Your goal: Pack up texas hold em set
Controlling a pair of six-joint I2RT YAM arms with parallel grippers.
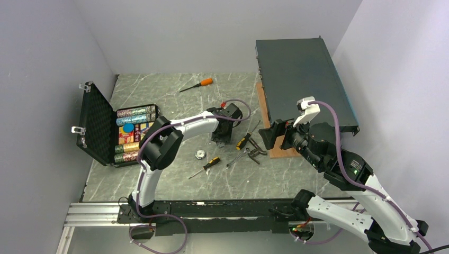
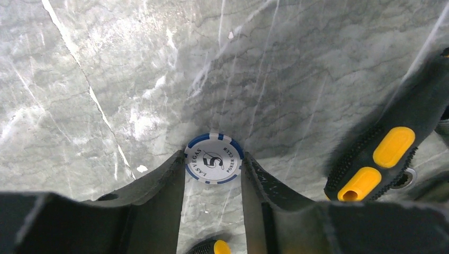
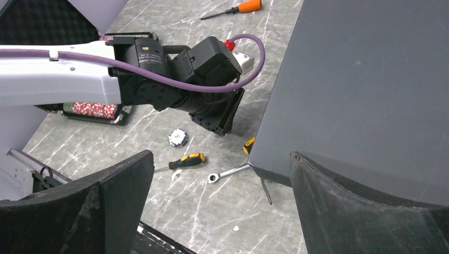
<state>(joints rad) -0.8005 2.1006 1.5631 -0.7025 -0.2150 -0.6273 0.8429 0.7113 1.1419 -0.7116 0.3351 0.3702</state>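
Left claw (image 2: pixel 213 159) is down on the worktop (image 2: pixel 106 79) near its middle, its 2 fingers closed in on a blue-and-white poker chip (image 2: pixel 212 164) marked 5. Both pads touch the rim, so it reads as a pinch, though whether the chip is off the surface cannot be told. Right claw (image 3: pixel 219 159) hangs spread wide and empty toward the right edge, beside the near corner of the dark rack box (image 3: pixel 370 79).

By the left edge the case (image 1: pixel 98 121) stands open, foam lid upright, with rows of chips (image 1: pixel 132 112) inside. The step in hand looks like gathering loose chips 1 at a time. Next, the left arm would need to lift straight up, clear of the yellow-handled screwdriver (image 2: pixel 376 164) just beside it, carry the chip to the case and release it low. 1 more loose chip (image 1: pixel 199 154) lies closer to the near edge.
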